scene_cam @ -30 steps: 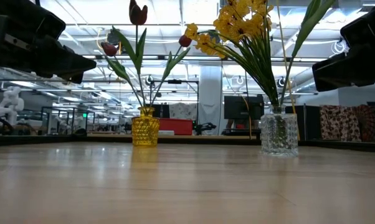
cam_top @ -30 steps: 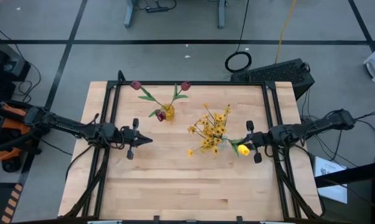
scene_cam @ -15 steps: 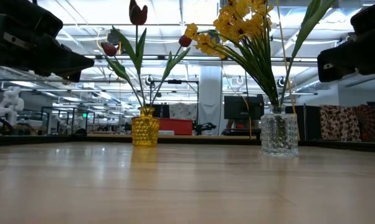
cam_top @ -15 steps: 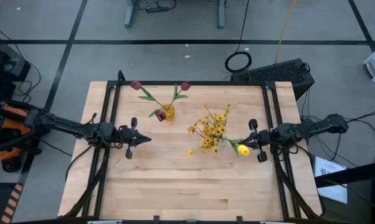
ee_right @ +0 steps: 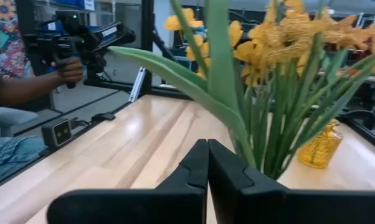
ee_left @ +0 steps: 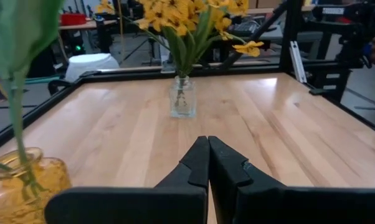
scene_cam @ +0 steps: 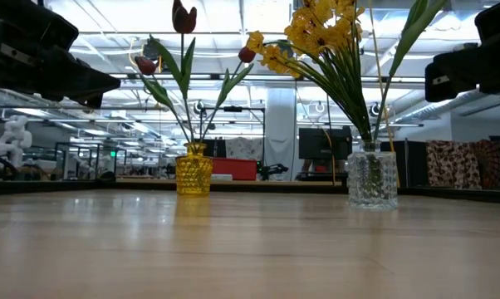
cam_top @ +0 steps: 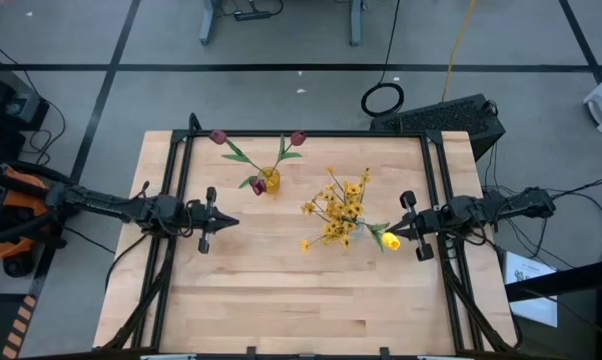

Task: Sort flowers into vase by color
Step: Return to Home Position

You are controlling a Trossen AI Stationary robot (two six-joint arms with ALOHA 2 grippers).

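Three dark-red tulips [cam_top: 256, 160] stand by their stems in a small yellow vase [scene_cam: 193, 174] at the table's far middle. The yellow blossom sprays [cam_top: 337, 212] and a yellow tulip [cam_top: 390, 240] stand in a clear glass vase [scene_cam: 371, 173] near the centre. My left gripper [cam_top: 229, 222] is shut, above the table to the left of both vases. My right gripper [cam_top: 393, 234] is shut, just right of the yellow tulip, whose long leaf [ee_right: 194, 81] hangs right before it in the right wrist view.
A black metal frame [cam_top: 311, 134] runs along the table's edges. Bare wood lies across the whole near half [cam_top: 301, 300]. Beyond the table's edge a person's hand [ee_right: 69, 68] holds a dark device.
My right gripper has risen a little, still beside the yellow tulip. My left gripper has drawn back a little toward the left edge. The flowers and vases have stayed put.
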